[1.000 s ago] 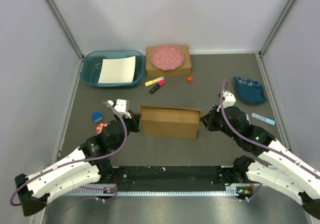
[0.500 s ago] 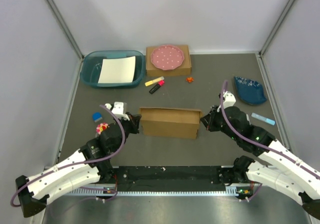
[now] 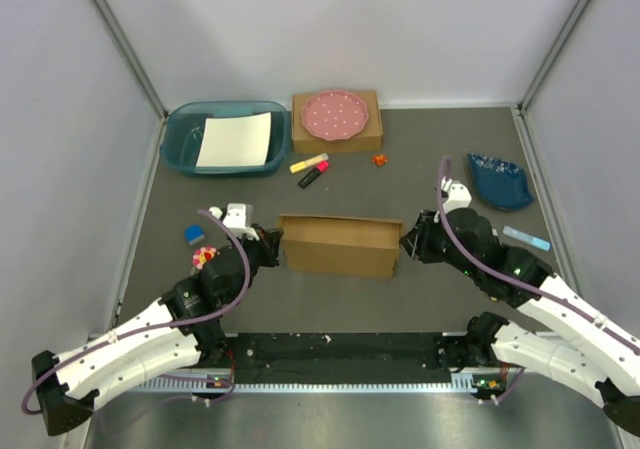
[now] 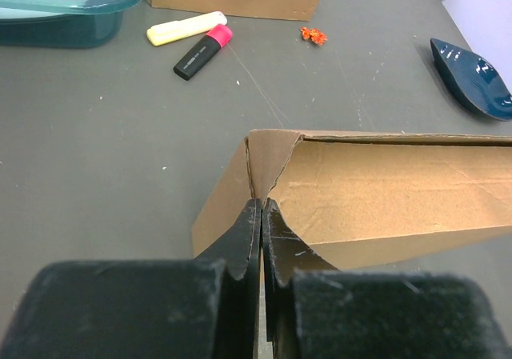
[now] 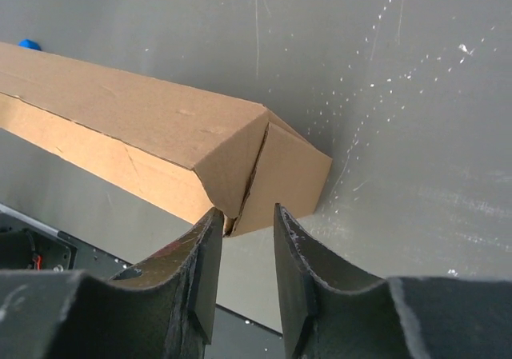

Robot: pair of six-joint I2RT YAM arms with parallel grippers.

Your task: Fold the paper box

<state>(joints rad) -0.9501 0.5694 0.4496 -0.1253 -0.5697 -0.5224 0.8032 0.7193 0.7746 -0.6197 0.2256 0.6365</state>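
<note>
The paper box (image 3: 340, 246) is matt, slightly rough brown cardboard.

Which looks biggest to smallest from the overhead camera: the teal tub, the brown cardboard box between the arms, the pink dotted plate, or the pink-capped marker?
Largest: teal tub and paper box, too alike to rank.
Then: pink dotted plate.
Smallest: pink-capped marker.

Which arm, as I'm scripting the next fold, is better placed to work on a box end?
Probably the right arm: its jaws stand open at the right-end corner of the paper box, ready to pinch. The left arm has jaws shut against the other end, perhaps bracing.
</note>
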